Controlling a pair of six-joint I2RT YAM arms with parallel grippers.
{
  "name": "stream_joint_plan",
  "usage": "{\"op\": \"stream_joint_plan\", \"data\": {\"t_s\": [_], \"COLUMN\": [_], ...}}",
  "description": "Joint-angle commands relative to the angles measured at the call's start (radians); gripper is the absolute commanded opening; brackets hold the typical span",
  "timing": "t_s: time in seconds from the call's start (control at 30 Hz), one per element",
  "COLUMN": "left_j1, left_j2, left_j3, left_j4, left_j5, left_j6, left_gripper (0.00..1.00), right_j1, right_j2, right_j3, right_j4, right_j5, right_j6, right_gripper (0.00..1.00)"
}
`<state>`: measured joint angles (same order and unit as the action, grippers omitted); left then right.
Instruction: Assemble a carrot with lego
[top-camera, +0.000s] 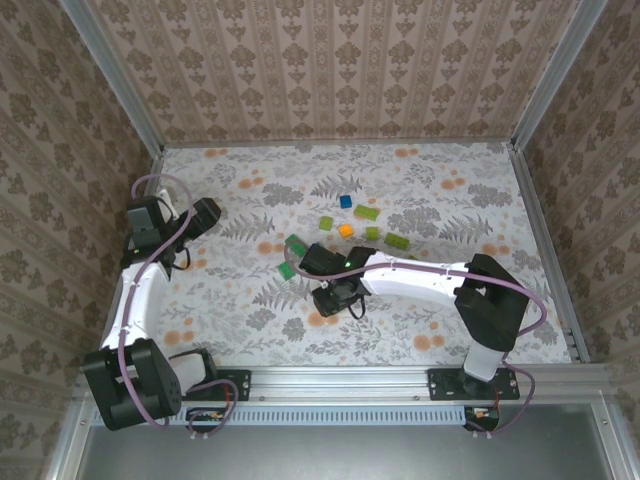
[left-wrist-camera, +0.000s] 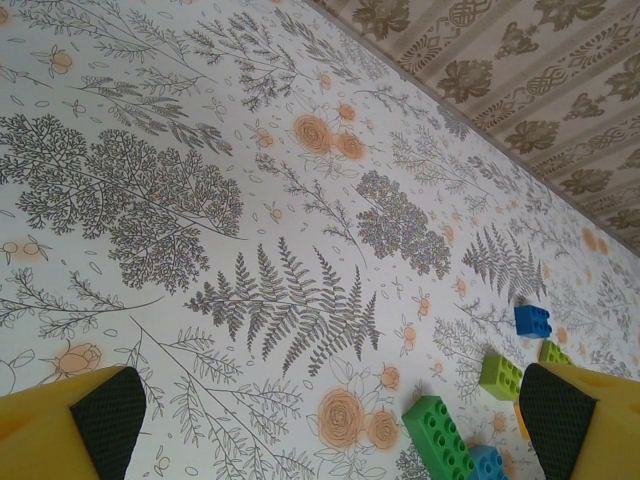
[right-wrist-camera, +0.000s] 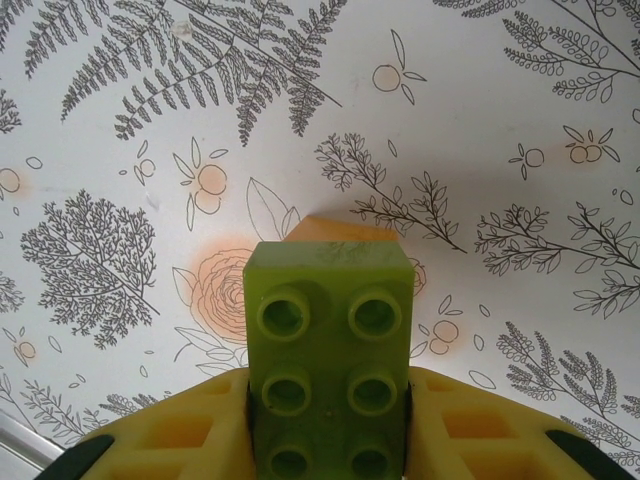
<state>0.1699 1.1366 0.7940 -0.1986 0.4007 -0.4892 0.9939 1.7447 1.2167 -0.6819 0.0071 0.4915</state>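
Carrot (right-wrist-camera: 330, 340), seemingly barely begun: a lime-green brick with orange showing beyond it, clamped in the right hand (top-camera: 337, 298) over the near-centre tabletop (top-camera: 250, 330); left hand (top-camera: 200, 214) wide open, empty, far left; remaining lego (top-camera: 365, 212) loose, far centre.

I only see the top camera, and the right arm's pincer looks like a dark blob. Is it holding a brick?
Observer: Yes. The right pincer is shut on a lime-green brick, two studs wide.
Operator: Anything else there?
Observer: An orange piece peeks out past the brick's far end; joined or not, I cannot tell.
Operator: And the left pincer?
Observer: The left pincer is wide open, holding nothing.
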Motion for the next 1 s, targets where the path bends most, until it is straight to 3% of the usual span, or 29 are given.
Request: {"op": "stream_joint_plan", "data": {"t_s": [0.0,0.97], "left_j1": [-0.007,-0.010], "left_j2": [-0.023,-0.024], "left_j3": [0.008,0.014], "left_j4": [-0.028,-0.038], "left_j5": [-0.007,-0.014], "left_j6": [0.024,0.025], "left_gripper": [1.00,1.00], "right_j1": [0.002,0.003], "right_j2": [0.022,0.137], "right_j3": [0.030,0.102], "right_j4": [-0.010,-0.097], "right_j5": [0.017,0.069], "right_j6": [0.024,0.044], "right_gripper": [0.35,0.37]}}
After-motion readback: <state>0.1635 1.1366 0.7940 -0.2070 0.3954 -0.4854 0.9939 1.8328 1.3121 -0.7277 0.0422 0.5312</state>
